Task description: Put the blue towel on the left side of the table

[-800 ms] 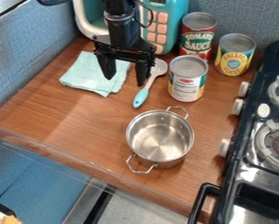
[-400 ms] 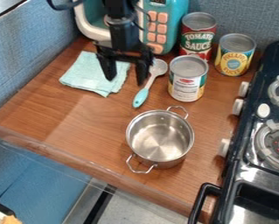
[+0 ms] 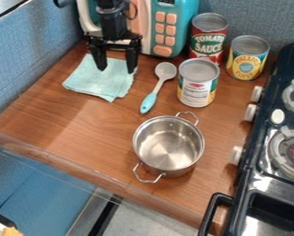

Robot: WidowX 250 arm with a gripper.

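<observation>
The gripper (image 3: pixel 117 70) moved toward the view's upper left, farther over the towel (image 3: pixel 100 85). The spoon's bowl (image 3: pixel 166 70) came fully into view.

I see a wooden tabletop (image 3: pixel 69 131) — on it, a blue towel (image 3: pixel 93 84), a spoon (image 3: pixel 149 100) and a steel pot (image 3: pixel 168 145). Three cans (image 3: pixel 196 93) and a teal toy microwave (image 3: pixel 185 27) stand there too.
</observation>
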